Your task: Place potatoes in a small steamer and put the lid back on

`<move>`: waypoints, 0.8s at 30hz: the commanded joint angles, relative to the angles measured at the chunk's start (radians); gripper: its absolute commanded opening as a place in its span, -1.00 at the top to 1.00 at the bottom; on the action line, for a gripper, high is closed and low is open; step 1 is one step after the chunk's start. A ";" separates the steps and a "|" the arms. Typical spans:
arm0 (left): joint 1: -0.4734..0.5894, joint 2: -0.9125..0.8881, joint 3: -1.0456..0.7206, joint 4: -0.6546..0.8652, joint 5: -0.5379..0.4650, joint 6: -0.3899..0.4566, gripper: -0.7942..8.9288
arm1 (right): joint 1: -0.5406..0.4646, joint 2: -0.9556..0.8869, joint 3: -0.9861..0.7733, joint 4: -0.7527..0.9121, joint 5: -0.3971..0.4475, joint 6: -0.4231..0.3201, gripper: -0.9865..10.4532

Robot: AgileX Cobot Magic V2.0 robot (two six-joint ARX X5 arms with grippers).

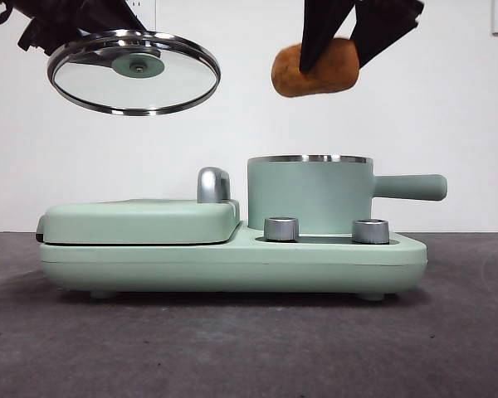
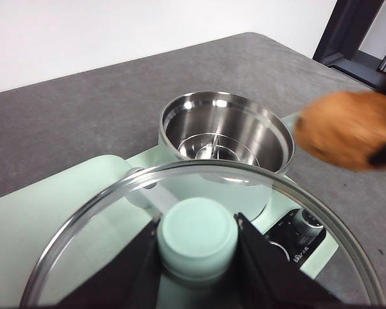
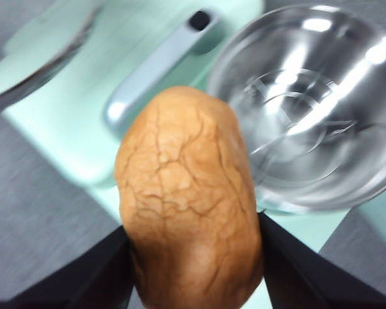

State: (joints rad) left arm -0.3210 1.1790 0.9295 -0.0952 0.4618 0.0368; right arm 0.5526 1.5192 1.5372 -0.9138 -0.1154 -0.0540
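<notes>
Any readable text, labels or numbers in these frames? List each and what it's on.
Nothing legible in any view.
Small white print on the black panel by the silver control knobs of the mint-green cooker base: too small and blurred to read.
No print shows on the mint-green cylindrical steamer pot, the clear glass lid or the orange-brown cracked potato.

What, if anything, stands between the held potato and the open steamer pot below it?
Nothing visible does. The right gripper holds the potato above the small steamer, whose mouth is open; the left gripper holds the lid off to the side.
</notes>
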 commanded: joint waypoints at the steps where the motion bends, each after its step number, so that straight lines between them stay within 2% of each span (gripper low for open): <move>1: -0.001 -0.004 0.014 0.026 0.002 0.000 0.81 | -0.022 0.076 0.082 0.010 0.002 -0.025 0.45; 11: -0.001 -0.004 0.014 0.026 0.002 -0.001 0.81 | -0.091 0.298 0.280 0.016 0.000 -0.025 0.45; 24: -0.001 -0.002 0.014 0.027 0.002 0.000 0.81 | -0.137 0.450 0.298 0.016 -0.001 -0.025 0.45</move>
State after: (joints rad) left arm -0.3206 1.1790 0.9295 -0.0956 0.4618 0.0368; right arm 0.4114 1.9476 1.8076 -0.9043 -0.1135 -0.0742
